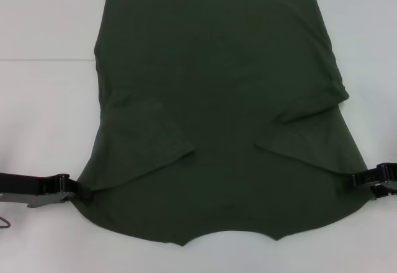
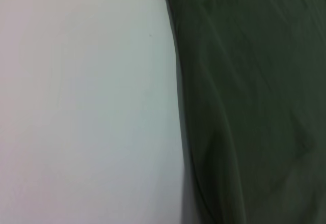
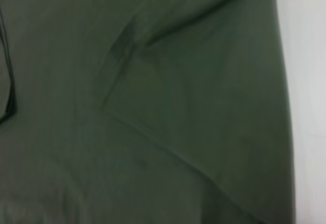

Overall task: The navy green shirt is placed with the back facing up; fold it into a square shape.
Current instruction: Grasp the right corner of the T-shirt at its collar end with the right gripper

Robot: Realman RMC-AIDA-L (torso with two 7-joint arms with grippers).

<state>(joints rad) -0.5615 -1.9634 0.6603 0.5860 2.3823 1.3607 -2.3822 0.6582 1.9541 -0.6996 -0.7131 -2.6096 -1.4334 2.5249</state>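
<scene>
1. A large dark olive-green cloth T-shirt (image 1: 217, 105), plain side up, lies spread on a white table (image 1: 43, 118). Its collar end is nearest the robot and its hem is at the far edge.
2. Both short sleeves are folded inward over the body, the left sleeve (image 1: 146, 139) and the right sleeve (image 1: 310, 136) lying as slanted flaps.
3. The black left gripper (image 1: 73, 189) sits low at the shirt's near left corner, at the cloth edge. Whether its fingers are parted or pinched on fabric cannot be told.
4. The black right gripper (image 1: 372, 180) sits at the near right corner, against the cloth edge. Its finger state cannot be told either.
5. The left wrist view shows the shirt's side edge against bare table; the right wrist view shows a folded sleeve flap on the shirt.
6. Judged step: taking both near corners to carry the collar end toward the hem.
7. To do it well, both grippers should catch every cloth layer, lift evenly, travel in parallel, and lay edge on edge without dragging the sleeves open.
</scene>
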